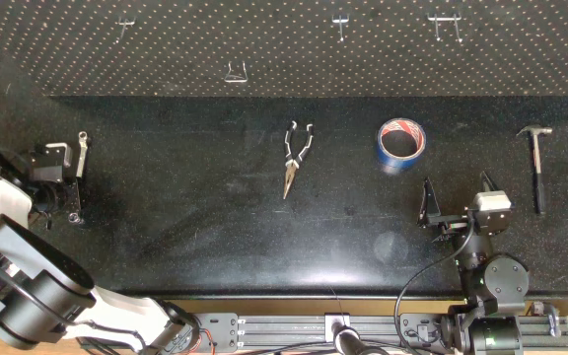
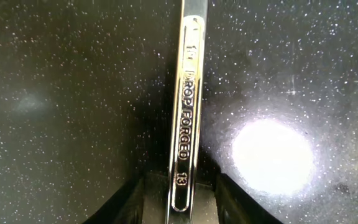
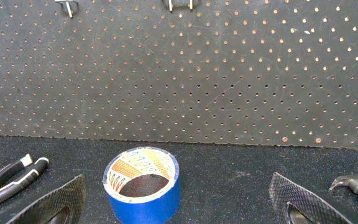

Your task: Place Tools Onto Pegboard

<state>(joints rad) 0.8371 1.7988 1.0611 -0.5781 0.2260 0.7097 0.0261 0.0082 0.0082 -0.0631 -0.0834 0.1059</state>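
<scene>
We find the left gripper spread astride the wrench, apparently without contact. The right gripper is parted wide, with the tape roll at its 11 o'clock.

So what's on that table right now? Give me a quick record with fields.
surface: black table, pegboard behind it
on pegboard: bare hooks, no tools
on table: wrench, pliers, tape, hammer
left gripper: open, straddling the wrench
right gripper: open, facing the tape, apart from it
progress: nothing hung yet
</scene>
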